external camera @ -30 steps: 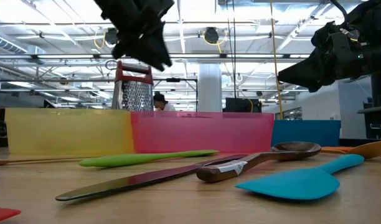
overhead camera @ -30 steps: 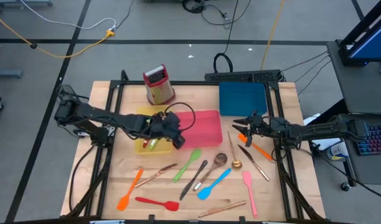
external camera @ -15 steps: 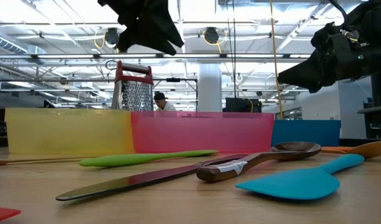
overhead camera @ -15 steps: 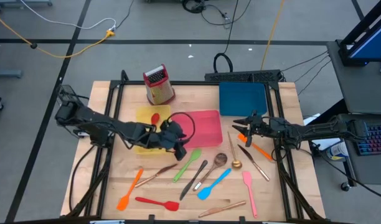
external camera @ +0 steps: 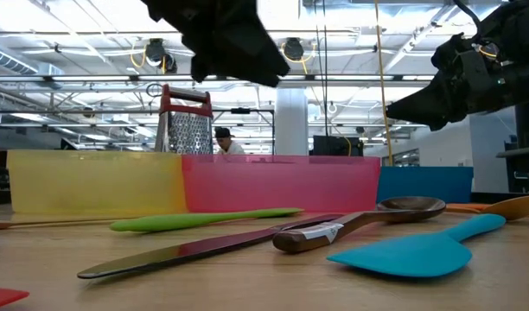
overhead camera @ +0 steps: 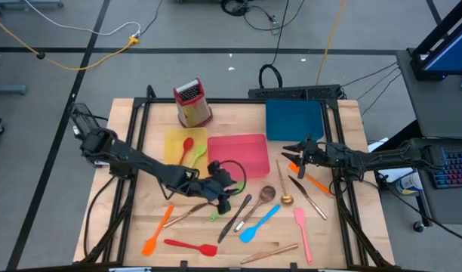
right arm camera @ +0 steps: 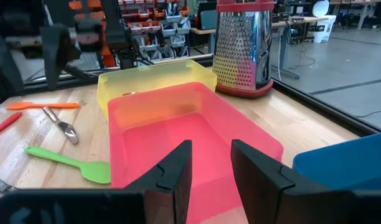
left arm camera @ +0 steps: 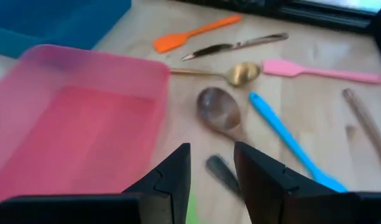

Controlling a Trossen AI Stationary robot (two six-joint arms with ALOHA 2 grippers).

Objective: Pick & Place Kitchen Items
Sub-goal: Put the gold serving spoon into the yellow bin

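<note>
Several utensils lie flat on the wooden table in front of the trays: a green spatula (overhead camera: 215, 216), dark knife (overhead camera: 235, 219), wooden spoon (overhead camera: 265, 195), blue spatula (overhead camera: 260, 224), pink spatula (overhead camera: 301, 233), red spatula (overhead camera: 192, 246) and orange spatula (overhead camera: 157, 230). A red spoon (overhead camera: 187, 143) and a green utensil (overhead camera: 197, 156) lie in the yellow tray (overhead camera: 173, 141). My left gripper (overhead camera: 223, 196) is open and empty above the green spatula, near the pink tray's (overhead camera: 242, 155) near edge. My right gripper (overhead camera: 291, 150) is open and empty, raised beside the pink tray's right side.
A blue tray (overhead camera: 294, 119) stands at the back right and a red-topped metal grater (overhead camera: 192, 103) at the back. An orange spatula (overhead camera: 312, 180), a gold spoon (overhead camera: 286, 198) and copper cutlery (overhead camera: 310, 198) lie under and near my right arm. A wooden utensil (overhead camera: 270, 253) lies at the near edge.
My left gripper has moved from over the yellow tray toward the table's near right, and now stands above the green spatula in front of the pink tray. The red spoon and green utensil lie uncovered in the yellow tray.
</note>
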